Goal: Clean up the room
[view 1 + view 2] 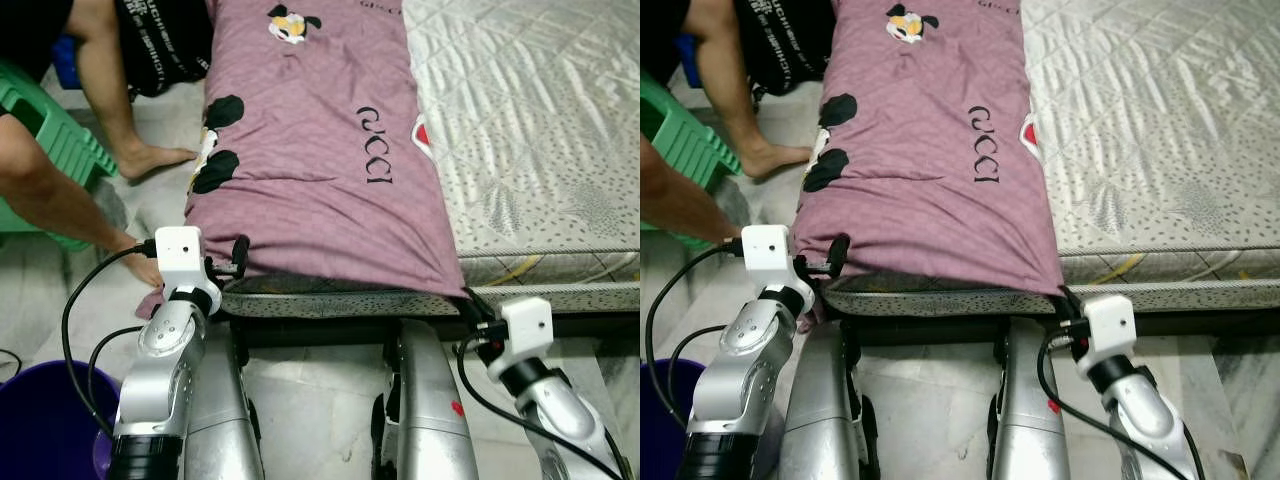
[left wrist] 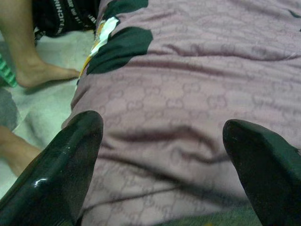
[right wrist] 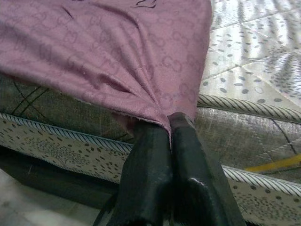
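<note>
Both silver arms raised forward, one gripper spread, one pinched.

The left arm (image 1: 165, 370) bends up at the elbow, its white wrist block topmost, and the left gripper (image 2: 164, 155) points ahead with its two black fingers (image 2: 61, 174) set wide apart. The right arm (image 1: 545, 400) reaches forward lower down, and the right gripper (image 3: 170, 123) has its fingers pressed together, nipping the corner of the purple sheet (image 3: 103, 52).
</note>
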Controlling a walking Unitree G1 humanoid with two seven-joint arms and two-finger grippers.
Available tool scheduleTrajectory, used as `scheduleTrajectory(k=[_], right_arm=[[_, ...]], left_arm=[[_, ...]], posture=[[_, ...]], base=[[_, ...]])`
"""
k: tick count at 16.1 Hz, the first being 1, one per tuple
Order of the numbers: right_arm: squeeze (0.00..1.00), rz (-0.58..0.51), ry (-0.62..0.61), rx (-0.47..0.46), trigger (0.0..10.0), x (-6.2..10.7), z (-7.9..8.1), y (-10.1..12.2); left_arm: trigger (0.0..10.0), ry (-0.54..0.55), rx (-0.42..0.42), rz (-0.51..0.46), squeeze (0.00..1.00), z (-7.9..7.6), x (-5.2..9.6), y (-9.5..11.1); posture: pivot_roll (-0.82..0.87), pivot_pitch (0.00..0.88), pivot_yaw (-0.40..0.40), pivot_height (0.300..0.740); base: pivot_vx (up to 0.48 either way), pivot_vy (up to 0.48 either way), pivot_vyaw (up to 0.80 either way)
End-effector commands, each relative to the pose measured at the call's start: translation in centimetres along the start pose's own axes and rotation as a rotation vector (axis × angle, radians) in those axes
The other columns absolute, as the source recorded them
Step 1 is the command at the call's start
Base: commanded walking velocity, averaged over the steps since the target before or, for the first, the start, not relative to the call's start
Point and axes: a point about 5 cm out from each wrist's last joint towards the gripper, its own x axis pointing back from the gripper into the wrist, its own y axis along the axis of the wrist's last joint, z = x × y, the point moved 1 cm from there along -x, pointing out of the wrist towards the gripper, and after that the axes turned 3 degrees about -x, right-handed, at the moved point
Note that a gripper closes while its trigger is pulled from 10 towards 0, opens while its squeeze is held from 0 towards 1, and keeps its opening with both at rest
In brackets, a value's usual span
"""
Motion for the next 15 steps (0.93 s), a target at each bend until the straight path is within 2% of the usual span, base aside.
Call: scheduleTrajectory(k=[1, 2, 3, 5, 8, 9, 10, 11, 12, 15], right_arm=[[0.00, 0.039, -0.070, -0.002, 0.0, 0.9, -1.1, -0.4], [0.00, 0.067, -0.161, 0.012, 0.0, 1.8, -2.7, -0.8], [0.00, 0.076, -0.180, 0.016, 0.0, 2.1, -3.0, -0.9], [0.00, 0.154, -0.287, 0.040, 0.0, 3.7, -4.8, -1.8], [0.00, 0.154, -0.434, 0.045, 0.0, 2.8, -8.7, -1.1], [0.00, 0.154, -0.453, 0.044, 0.0, 2.7, -9.3, -1.0], [0.00, 0.154, -0.500, 0.052, 0.0, 2.6, -10.8, -0.6], [0.00, 0.156, -0.534, 0.049, 0.0, 2.7, -11.6, -0.5], [0.00, 0.181, -0.633, 0.040, 0.0, 3.5, -13.5, -0.5], [0.00, 0.238, -0.749, 0.048, 0.0, 5.3, -15.0, -1.4]], left_arm=[[10.0, 0.006, -0.010, 0.013, 0.00, 0.4, 0.1, -0.5], [10.0, 0.005, -0.011, 0.014, 0.00, 0.4, 0.1, -0.5], [10.0, 0.004, -0.011, 0.014, 0.00, 0.4, 0.0, -0.5], [10.0, -0.001, -0.007, 0.010, 0.00, 0.1, -0.2, -0.5], [10.0, -0.007, -0.006, 0.008, 0.00, -0.1, -0.4, -0.5], [10.0, -0.007, -0.007, 0.007, 0.00, -0.1, -0.4, -0.5], [10.0, -0.005, -0.009, 0.005, 0.00, 0.1, -0.4, -0.5], [10.0, -0.002, -0.010, 0.005, 0.00, 0.2, -0.4, -0.5], [10.0, 0.005, -0.013, 0.003, 0.00, 0.4, -0.5, -0.4], [10.0, 0.012, -0.012, 0.002, 0.00, 0.5, -0.4, -0.5]], posture=[[-0.02, 0.176, 0.060, 0.507], [-0.03, 0.173, 0.059, 0.507], [-0.03, 0.173, 0.059, 0.507], [-0.04, 0.166, 0.058, 0.507], [-0.04, 0.165, 0.064, 0.507], [-0.04, 0.166, 0.064, 0.507], [-0.04, 0.166, 0.064, 0.507], [-0.04, 0.167, 0.061, 0.507], [-0.04, 0.169, 0.058, 0.507], [-0.04, 0.174, 0.055, 0.507]], base=[[0.000, 0.000, 0.00], [0.000, 0.000, 0.00], [0.000, 0.000, 0.00], [0.000, 0.000, 0.00], [0.000, 0.000, 0.00], [0.000, 0.000, 0.00], [0.000, 0.000, 0.00], [0.000, 0.000, 0.00], [0.000, 0.000, 0.00], [0.000, 0.000, 0.00]])
